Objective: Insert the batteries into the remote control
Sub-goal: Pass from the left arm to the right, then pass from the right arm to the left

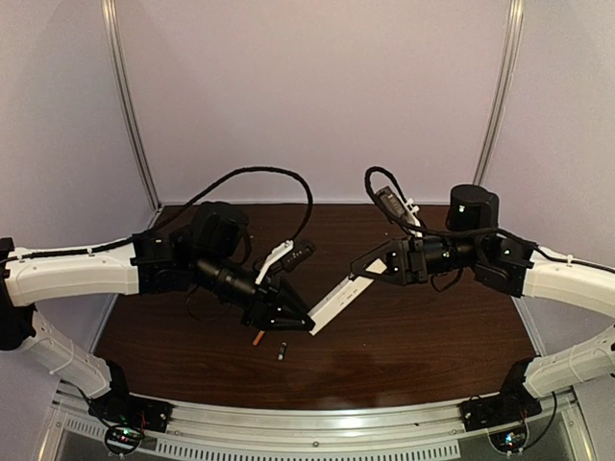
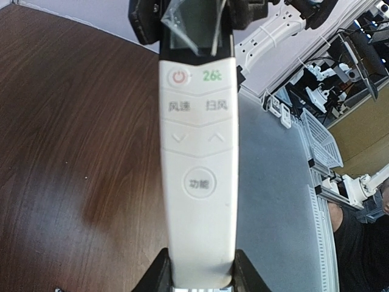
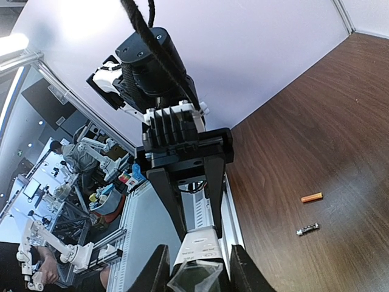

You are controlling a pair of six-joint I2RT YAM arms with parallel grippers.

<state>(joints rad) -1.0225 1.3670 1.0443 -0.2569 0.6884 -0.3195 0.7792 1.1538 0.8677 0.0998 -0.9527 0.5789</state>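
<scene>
The white remote control (image 1: 338,296) hangs slanted above the table, held at both ends. My left gripper (image 1: 307,325) is shut on its lower plain end; in the left wrist view the remote (image 2: 197,152) shows its buttons face up between my left gripper's (image 2: 202,278) fingers. My right gripper (image 1: 373,271) is closed round the dark screen end, which shows in the right wrist view (image 3: 197,277). The orange battery (image 1: 258,338) and the black battery (image 1: 282,351) lie loose on the table under the left gripper. Both also show in the right wrist view, orange (image 3: 311,197) and black (image 3: 307,229).
The dark wooden table (image 1: 423,336) ends at a metal rail (image 1: 317,423) along the near edge. Pale walls stand at the back and sides. A black cable (image 1: 279,178) loops above the left arm.
</scene>
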